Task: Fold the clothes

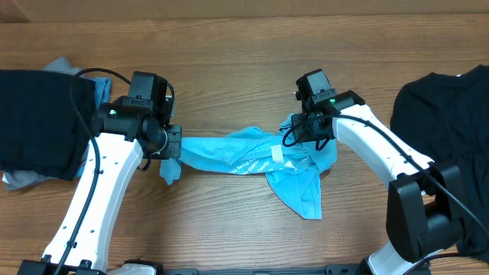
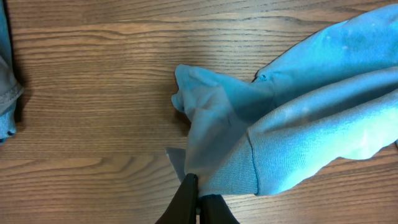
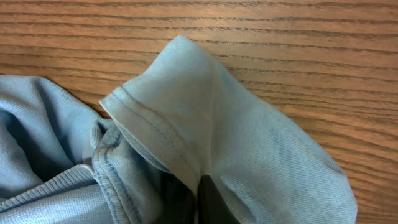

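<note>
Progress on the fold is slight: we find the sky-blue T-shirt (image 1: 252,156) bunched and twisted into a rumpled strip across the middle of the table (image 1: 244,46), with no panel laid flat and no crease made. We judge that spreading, smoothing and every fold remain to be done. A black garment (image 1: 34,122) lies at the left edge with grey and blue cloth (image 1: 19,179) showing beneath it, and a second black garment (image 1: 447,107) lies at the right edge; we cannot tell whether either is folded. The left gripper (image 2: 198,200) has its jaws pressed together on a ribbed edge of the shirt, the cloth rising from the tips and fanning away to the right. The right gripper (image 3: 204,194) is likewise closed, pinching a stitched hem that lies beyond its fingers. From overhead, the shirt runs between the two grippers, one end at each, its loose bulk sagging on the wood nearer the right arm.
</note>
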